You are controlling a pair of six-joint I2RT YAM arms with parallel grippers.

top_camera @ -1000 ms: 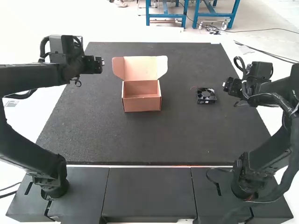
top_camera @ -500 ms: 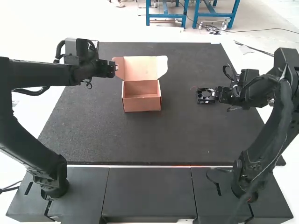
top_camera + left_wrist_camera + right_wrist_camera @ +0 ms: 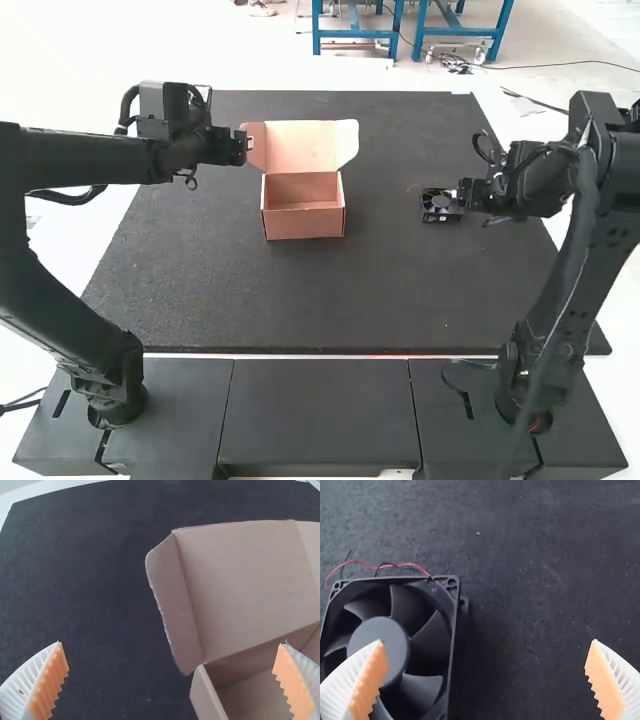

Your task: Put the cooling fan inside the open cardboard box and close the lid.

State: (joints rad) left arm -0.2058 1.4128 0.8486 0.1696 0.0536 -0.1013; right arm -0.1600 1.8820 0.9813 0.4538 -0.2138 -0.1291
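We were at the pick-up step: our right gripper [image 3: 485, 680] hung wide open and empty, one finger [image 3: 367, 680] over the cooling fan [image 3: 395, 635], which lay flat on the mat [image 3: 545, 555]. Next it needed centring to straddle the frame. Our left gripper [image 3: 170, 680], open and empty, hovered by the raised lid [image 3: 300, 145] of the cardboard box [image 3: 303, 212]. Whether the finger touched the fan, we couldn't tell.

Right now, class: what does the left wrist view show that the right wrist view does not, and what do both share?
Left wrist only: the open brown cardboard box, lid raised. Right wrist only: the square black cooling fan with red wires, flat. Both: the black textured mat and an open gripper, white ribbed with orange pads: left gripper in one, right gripper in the other.
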